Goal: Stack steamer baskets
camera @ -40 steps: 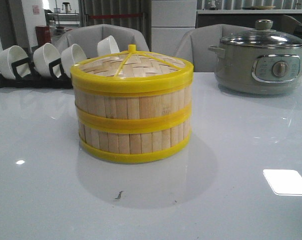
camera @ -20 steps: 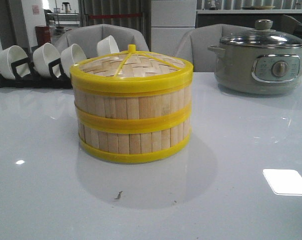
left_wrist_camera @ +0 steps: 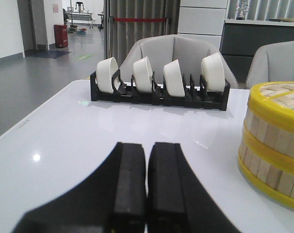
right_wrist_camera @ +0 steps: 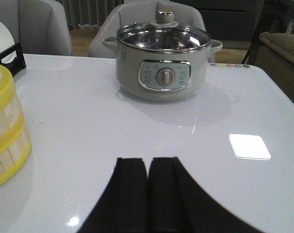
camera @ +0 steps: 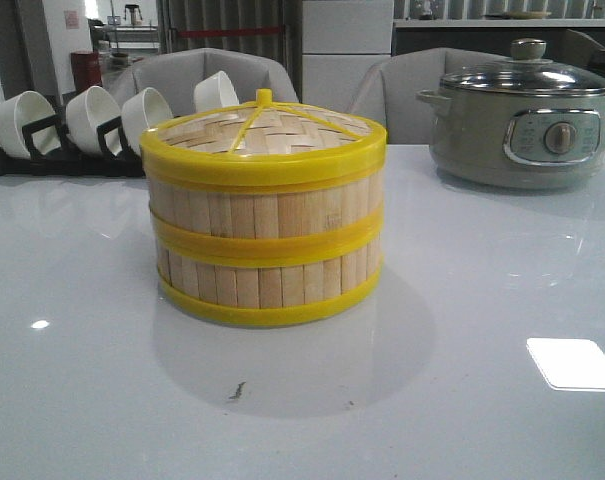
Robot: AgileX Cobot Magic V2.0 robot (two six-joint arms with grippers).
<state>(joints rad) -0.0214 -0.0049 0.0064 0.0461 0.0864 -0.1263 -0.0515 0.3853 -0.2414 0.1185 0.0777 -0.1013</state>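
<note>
Two steamer baskets (camera: pixel 267 222) stand stacked one on the other in the middle of the white table, pale slats between bright yellow rims, with a woven lid (camera: pixel 264 130) on top. The stack shows at the edge of the left wrist view as steamer baskets (left_wrist_camera: pixel 275 145) and of the right wrist view as steamer baskets (right_wrist_camera: pixel 6 131). My left gripper (left_wrist_camera: pixel 147 145) is shut and empty, low over the table to the left of the stack. My right gripper (right_wrist_camera: pixel 147 160) is shut and empty, to the right of the stack. Neither arm appears in the front view.
A grey electric pot (camera: pixel 522 120) with a glass lid stands at the back right, also the pot (right_wrist_camera: pixel 161 68) ahead of my right gripper. A black rack with white bowls (camera: pixel 72 125) sits at the back left, the same rack (left_wrist_camera: pixel 159 85) ahead of my left gripper. Grey chairs stand behind the table.
</note>
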